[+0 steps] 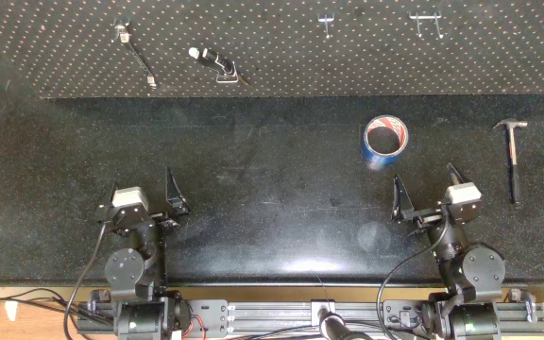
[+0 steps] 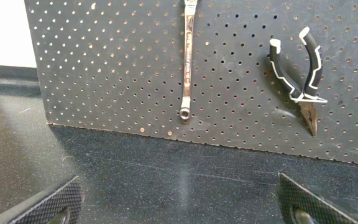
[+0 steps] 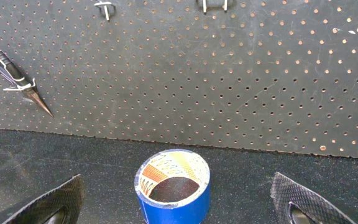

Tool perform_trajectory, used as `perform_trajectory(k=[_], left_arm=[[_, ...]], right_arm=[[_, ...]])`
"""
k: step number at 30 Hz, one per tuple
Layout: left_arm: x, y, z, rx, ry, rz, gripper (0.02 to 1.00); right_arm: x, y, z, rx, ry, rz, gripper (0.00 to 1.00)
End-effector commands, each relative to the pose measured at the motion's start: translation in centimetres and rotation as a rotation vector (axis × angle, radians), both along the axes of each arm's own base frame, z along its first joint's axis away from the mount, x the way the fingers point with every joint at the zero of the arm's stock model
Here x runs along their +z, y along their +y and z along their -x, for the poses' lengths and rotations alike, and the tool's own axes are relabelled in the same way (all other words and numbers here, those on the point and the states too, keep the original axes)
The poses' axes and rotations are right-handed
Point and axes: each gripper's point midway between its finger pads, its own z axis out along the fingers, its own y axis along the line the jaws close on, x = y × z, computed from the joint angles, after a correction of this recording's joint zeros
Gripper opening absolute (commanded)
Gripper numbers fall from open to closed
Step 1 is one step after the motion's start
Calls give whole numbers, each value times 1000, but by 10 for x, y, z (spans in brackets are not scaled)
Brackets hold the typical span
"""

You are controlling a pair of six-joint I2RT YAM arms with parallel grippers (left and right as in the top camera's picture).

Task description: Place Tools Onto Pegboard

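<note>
Left gripper: the left gripper (image 1: 142, 187) is released, its fingers spread wide with nothing between them. It is raised over the left part of the counter and faces the pegboard.
Right gripper: the right gripper (image 1: 428, 185) is also released and carries nothing. It sits over the right part of the counter, facing the pegboard, with the tape just ahead of it.
Counter: the counter (image 1: 272, 198) is a dark, flat surface that runs the full width in front of both arms.
Pegboard: the pegboard (image 1: 281, 66) is a dark perforated panel standing upright along the far edge of the counter.
Hammer: the hammer (image 1: 513, 165) lies flat on the counter at the far right, apart from the right gripper. Its head points toward the pegboard and its handle toward the arm bases.
Wrench: the wrench (image 2: 188, 62) hangs straight down on the left part of the pegboard, held at its upper end, with its ring end lowest.
Tape: the blue tape (image 3: 173, 208) rests on the counter with its hole facing up, between the right gripper and the pegboard and touching neither.
Pliers: the pliers (image 2: 303, 74) hang on the pegboard beside the wrench, on its right, with the black and white handles up and the nose down.
Hooks: two small wire hooks (image 1: 326, 21) (image 1: 426, 19) sit high on the right part of the pegboard, both bare.
</note>
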Motion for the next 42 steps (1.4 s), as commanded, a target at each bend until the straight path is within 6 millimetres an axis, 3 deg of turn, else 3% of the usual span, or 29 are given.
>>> perform_trajectory(k=[1, 8, 11, 13, 16, 20, 23, 25, 30, 42], left_arm=[[-1, -2, 0, -17, 4, -15, 996], [-1, -2, 0, -17, 4, -15, 996], [-1, -3, 0, -18, 4, -15, 993], [-1, -3, 0, -18, 4, -15, 996], [-1, -2, 0, -17, 4, -15, 996], [-1, -3, 0, -18, 4, -15, 996], [-1, -3, 0, -18, 4, -15, 996], [-1, -3, 0, -18, 4, -15, 996], [-1, -3, 0, -18, 4, -15, 993], [-1, -3, 0, -18, 4, -15, 996]], right_arm=[[-2, 2, 0, 6, 3, -7, 978], [0, 2, 1, 8, 1, -16, 978], [19, 3, -3, 7, 26, -98, 976], [38, 15, -14, 55, 119, -159, 976], [45, 36, -33, 123, 243, -160, 976], [20, 69, -74, 174, 561, -112, 976], [-8, 95, -92, 225, 751, -24, 976], [-30, 100, -99, 221, 863, -3, 976], [-68, 93, -98, 182, 1030, 66, 976], [-104, 79, -99, 117, 1110, 154, 978]])
